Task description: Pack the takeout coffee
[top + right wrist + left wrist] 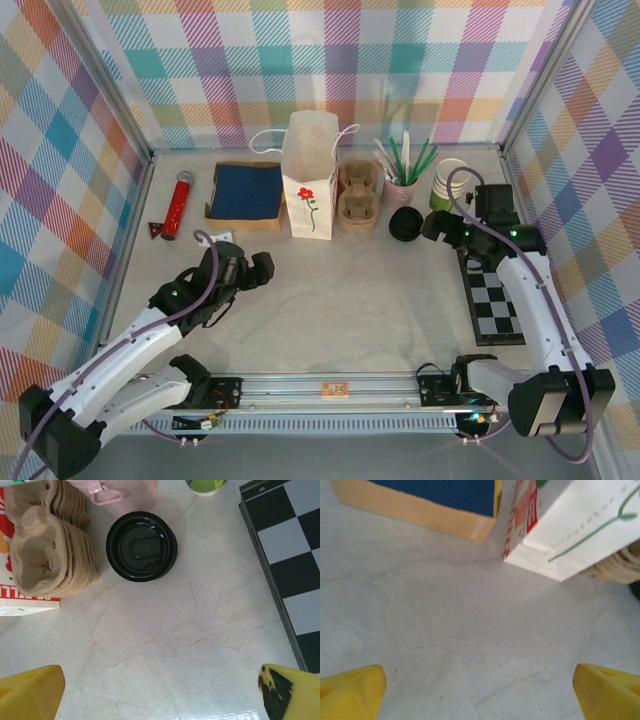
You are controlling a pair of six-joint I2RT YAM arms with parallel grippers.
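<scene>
My right gripper gapes wide, empty; the takeout coffee ahead seems light, crushable: grip its sides gently.

Along the far side of the table, left to right, lie a tube, a flat box, the paper bag, cup carriers just beside it, a mug and a cup stack — the takeout coffee sits just before the mug, a board nearer, at right.

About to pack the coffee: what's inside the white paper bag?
The white paper bag stands open-topped; only pale inner wall shows at its mouth. Its walls hide the bottom.
</scene>
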